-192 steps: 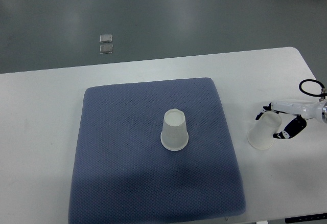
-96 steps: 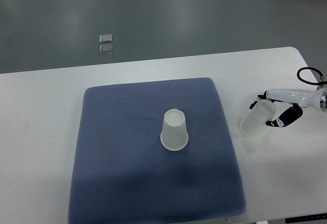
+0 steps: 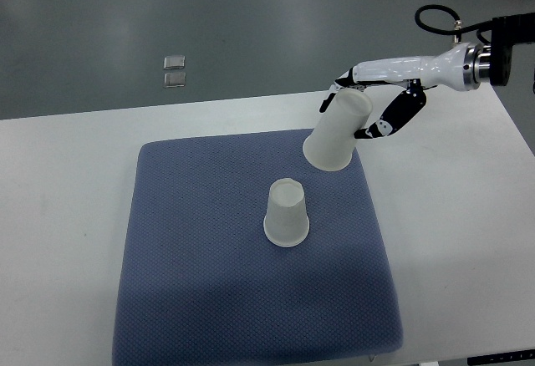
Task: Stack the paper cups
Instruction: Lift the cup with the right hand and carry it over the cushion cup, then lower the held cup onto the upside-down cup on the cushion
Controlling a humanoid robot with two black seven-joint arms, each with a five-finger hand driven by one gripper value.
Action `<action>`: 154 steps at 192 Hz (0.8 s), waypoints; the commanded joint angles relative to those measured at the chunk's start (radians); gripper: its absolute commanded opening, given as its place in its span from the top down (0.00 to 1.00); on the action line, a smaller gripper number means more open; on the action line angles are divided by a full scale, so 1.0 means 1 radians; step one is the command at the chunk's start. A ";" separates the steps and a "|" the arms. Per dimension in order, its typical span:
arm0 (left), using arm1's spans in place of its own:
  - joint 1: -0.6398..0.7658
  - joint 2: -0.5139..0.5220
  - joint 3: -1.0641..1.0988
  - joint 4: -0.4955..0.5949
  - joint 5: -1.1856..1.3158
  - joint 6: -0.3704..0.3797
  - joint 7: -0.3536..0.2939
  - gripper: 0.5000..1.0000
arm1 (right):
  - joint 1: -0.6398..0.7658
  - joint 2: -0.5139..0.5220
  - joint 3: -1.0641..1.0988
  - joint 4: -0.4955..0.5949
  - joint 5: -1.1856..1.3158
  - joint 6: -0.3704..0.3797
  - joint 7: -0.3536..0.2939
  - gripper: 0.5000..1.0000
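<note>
Right hand [image 3: 368, 103] grasps one paper cup [image 3: 338, 129], fingers clasped round its closed end, tilted mouth-down over the mat's [image 3: 209, 299] far right corner. Second cup [image 3: 287, 212] stands inverted mid-mat. Judged light, thin-walled, easily crushed: hold gently near the stiffer base.
</note>
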 commanded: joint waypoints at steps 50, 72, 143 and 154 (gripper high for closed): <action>0.000 0.000 0.000 0.000 0.000 0.000 0.000 0.00 | 0.070 0.078 -0.012 0.067 -0.003 0.098 -0.002 0.63; 0.000 0.000 0.000 0.000 0.000 0.000 0.000 0.00 | 0.067 0.092 -0.014 0.065 -0.013 0.093 -0.004 0.63; 0.000 0.000 0.000 0.000 0.000 0.000 0.000 0.00 | 0.054 0.115 -0.014 0.056 -0.023 0.072 -0.036 0.62; 0.000 0.000 0.000 0.000 0.000 0.000 0.000 0.00 | 0.051 0.123 -0.016 0.053 -0.025 0.072 -0.037 0.62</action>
